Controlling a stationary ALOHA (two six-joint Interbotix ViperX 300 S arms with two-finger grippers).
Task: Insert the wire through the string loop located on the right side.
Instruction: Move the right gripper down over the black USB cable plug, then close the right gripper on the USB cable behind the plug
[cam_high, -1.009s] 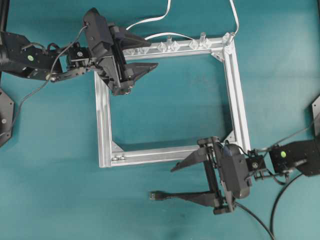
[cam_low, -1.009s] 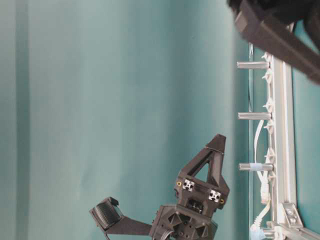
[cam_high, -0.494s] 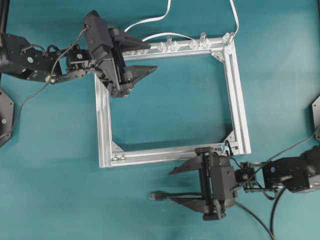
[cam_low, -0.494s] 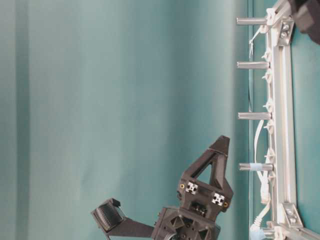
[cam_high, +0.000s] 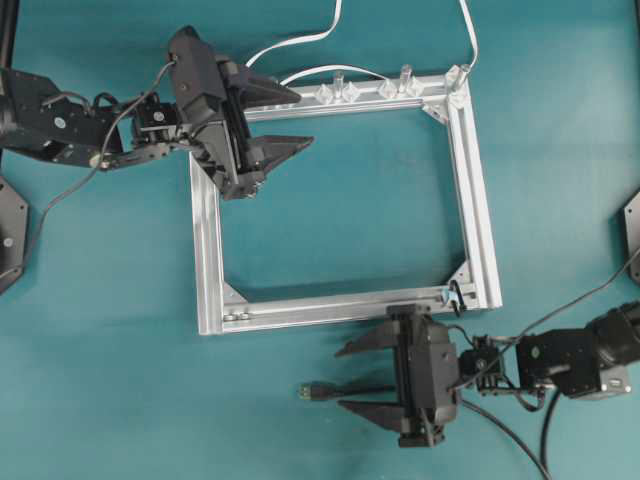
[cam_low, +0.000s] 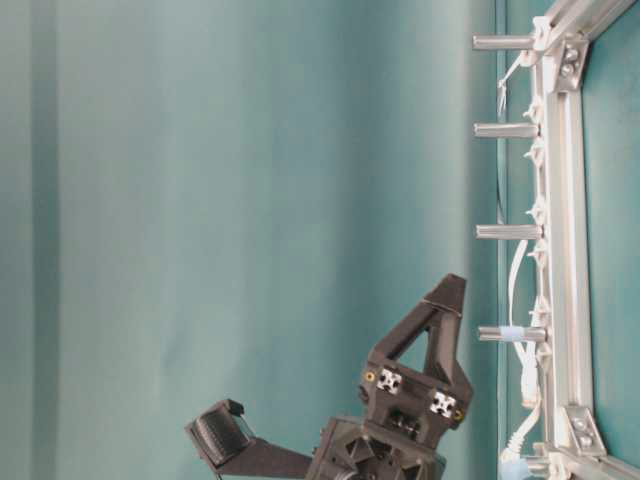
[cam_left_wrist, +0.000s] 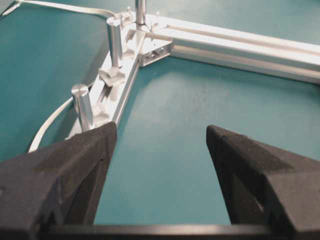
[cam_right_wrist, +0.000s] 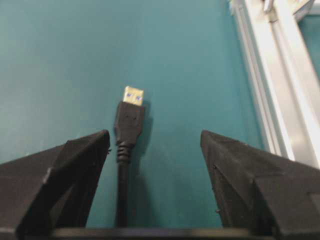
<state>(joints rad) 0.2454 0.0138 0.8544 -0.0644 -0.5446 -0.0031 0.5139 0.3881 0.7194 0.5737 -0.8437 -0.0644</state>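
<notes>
Foam-textured right end effector (cam_right_wrist: 155, 170) spread astride round black wire (cam_right_wrist: 122, 175); left (cam_left_wrist: 157, 165) seemingly spread too.

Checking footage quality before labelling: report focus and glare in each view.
Overhead: sharp, evenly lit, mild glare on the silver aluminium frame. Table-level: picture rotated sideways, clear. Left wrist: near fingers soft. Right wrist: black USB plug slightly soft, frame bar overexposed.

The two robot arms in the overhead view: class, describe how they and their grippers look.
Both arms are matte black with boxy links, each bearing a small green dot and loose black cables. The left gripper and right gripper each have two tapered, wedge-shaped black fingers with textured inner pads.
</notes>
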